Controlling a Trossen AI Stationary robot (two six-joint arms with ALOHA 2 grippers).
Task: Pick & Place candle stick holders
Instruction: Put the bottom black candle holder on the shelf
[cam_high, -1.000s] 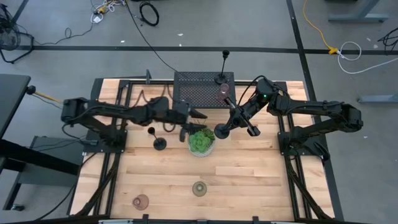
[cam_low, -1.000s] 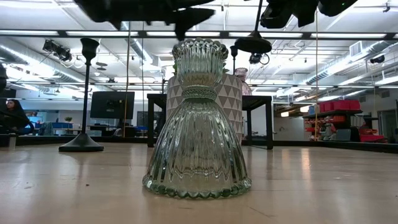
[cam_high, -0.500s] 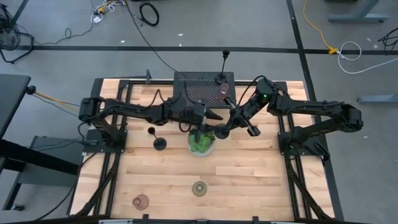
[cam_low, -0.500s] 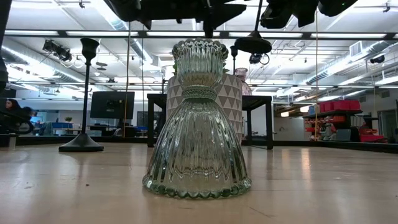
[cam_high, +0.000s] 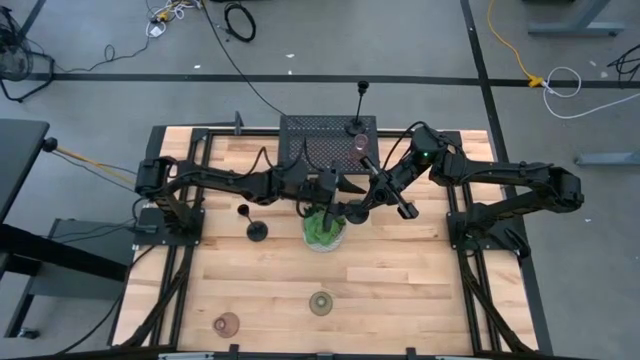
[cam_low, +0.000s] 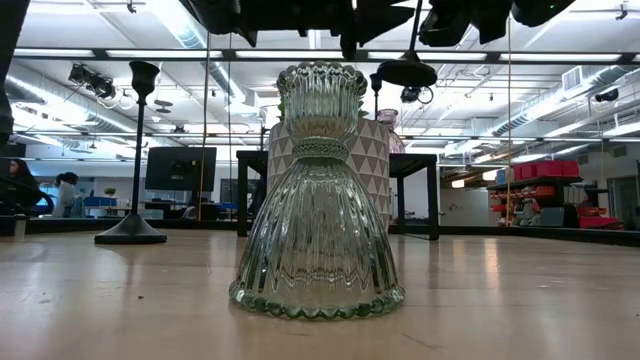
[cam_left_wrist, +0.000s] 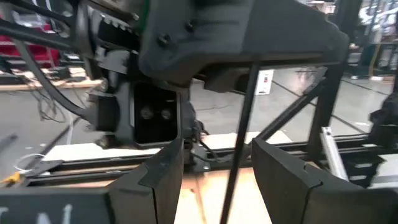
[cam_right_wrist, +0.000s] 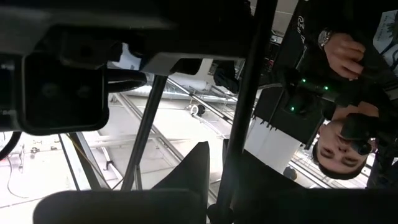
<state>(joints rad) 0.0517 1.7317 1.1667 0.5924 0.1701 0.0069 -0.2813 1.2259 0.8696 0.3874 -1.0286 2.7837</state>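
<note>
fingers of my right gripper (cam_high: 381, 183) were clenched on the thin stem of a black candle stick holder (cam_high: 357, 212), which hung tilted in the air with its round base down beside the green plant (cam_high: 324, 228) in its bowl. my left gripper (cam_high: 341, 187) had its fingers partly open, one on each side of that same stem, not pressing on it as far as the wrist view showed. both claws met above the middle of the table (cam_high: 400, 280), just in front of the black mesh rack (cam_high: 326, 140). a second black holder (cam_high: 254, 226) stood upright on the wood on my left side, and a third (cam_high: 358, 112) stood at the rack's back edge. a greenish glass cup (cam_high: 320, 302) and a pink one (cam_high: 226, 323) sat near the front edge, well apart from my arms.
</note>
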